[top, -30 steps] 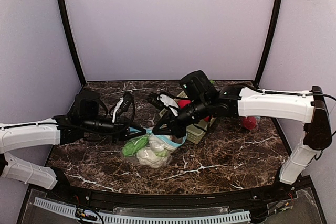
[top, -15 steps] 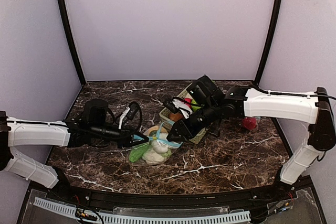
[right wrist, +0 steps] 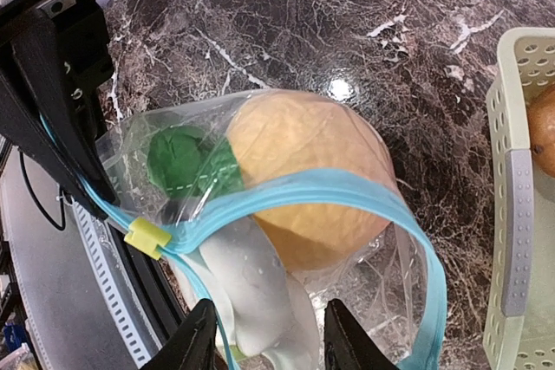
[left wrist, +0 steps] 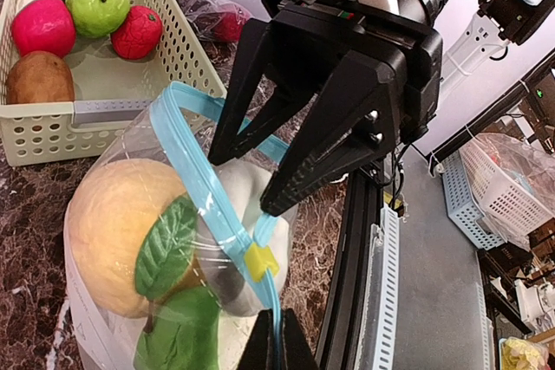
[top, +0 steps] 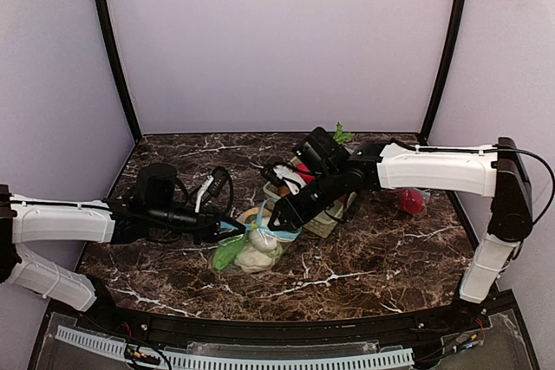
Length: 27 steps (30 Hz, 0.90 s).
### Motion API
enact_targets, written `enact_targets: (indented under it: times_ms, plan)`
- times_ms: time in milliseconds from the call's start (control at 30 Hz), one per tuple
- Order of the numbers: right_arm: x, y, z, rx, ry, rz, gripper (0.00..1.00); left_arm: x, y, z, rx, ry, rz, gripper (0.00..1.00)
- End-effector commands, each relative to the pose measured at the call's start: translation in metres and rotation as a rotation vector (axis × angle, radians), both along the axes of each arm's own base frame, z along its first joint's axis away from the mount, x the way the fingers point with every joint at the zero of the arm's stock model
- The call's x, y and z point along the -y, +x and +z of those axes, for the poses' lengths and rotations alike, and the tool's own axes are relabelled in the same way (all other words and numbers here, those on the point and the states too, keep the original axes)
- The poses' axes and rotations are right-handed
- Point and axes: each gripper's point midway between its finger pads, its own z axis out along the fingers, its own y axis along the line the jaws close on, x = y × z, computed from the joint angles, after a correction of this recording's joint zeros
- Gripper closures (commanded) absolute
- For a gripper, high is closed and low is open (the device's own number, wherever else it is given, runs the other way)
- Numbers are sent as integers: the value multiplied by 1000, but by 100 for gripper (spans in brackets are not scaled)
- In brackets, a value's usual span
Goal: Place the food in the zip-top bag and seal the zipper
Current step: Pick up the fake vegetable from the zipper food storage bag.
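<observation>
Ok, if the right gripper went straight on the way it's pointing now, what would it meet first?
Most likely the white food in the zip-top bag, lying just ahead of the right gripper; the bag's film may come first, depth is unclear.

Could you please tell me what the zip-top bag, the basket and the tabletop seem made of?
The zip-top bag looks like thin clear plastic film, glossy and wrinkled, contents showing through. The basket seems pale rigid plastic, matte, with moulded lattice holes. The tabletop has a dark marble look, polished, mirroring a lamp; stone or laminate, unclear.
</observation>
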Motion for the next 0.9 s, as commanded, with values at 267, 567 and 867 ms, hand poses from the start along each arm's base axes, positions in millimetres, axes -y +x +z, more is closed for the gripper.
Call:
enact_targets:
  times_ms: [267, 567, 867]
  plan:
    - [-16, 14, 8, 25, 43, 20, 92, -7, -1, 4, 38, -7, 37, 99]
    - [21, 31, 7, -8, 25, -151, 100, -33, 13, -12, 58, 64, 220, 99]
    - [25, 18, 40, 3, 194, -108, 100, -38, 16, -12, 56, 58, 264, 99]
